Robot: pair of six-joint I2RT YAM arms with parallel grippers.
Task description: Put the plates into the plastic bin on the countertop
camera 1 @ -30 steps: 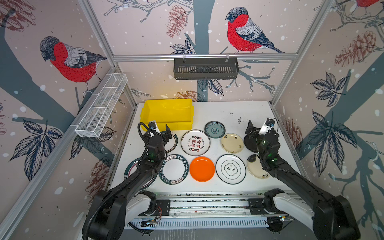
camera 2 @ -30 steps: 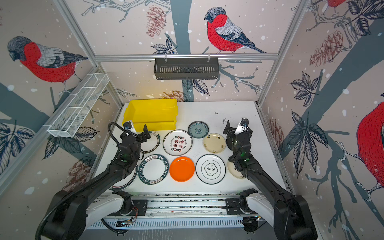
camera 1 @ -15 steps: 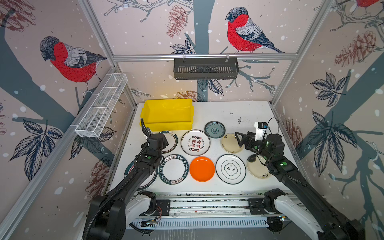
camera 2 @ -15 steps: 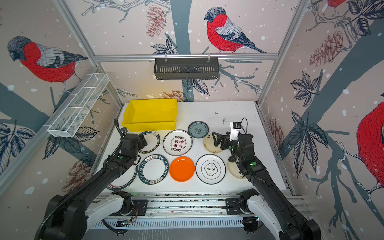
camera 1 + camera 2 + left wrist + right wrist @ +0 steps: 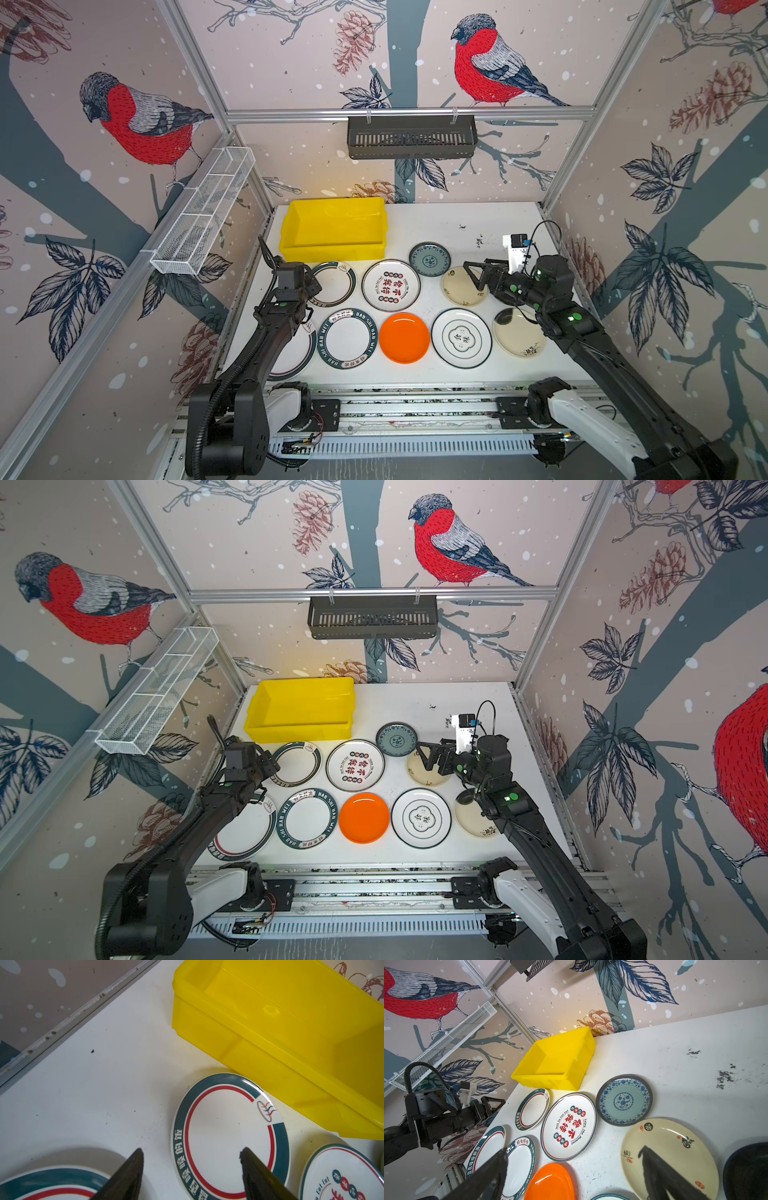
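The yellow plastic bin stands on the white table, and every plate lies on the table outside it. Just in front of the bin's near wall sits a small green-rimmed plate, right up against the wall. Next along, off the bin's near right corner, lies the red-character plate. The teal patterned plate is just to the right of that corner, and the cream plate lies farther from the bin on the same side. A second row lies farther in front of the bin. It holds a large green-rimmed plate, a lettered-rim plate, the orange plate, a white plate with a central emblem and a second cream plate. The left arm reaches towards the plate nearest the bin. The left jaws are open and straddle that plate's rim on the side away from the bin. One finger is over bare table and the other is over the plate's white centre. I cannot tell whether either touches it. The right arm points towards the bin with the right jaws spread wide and empty above the first cream plate.
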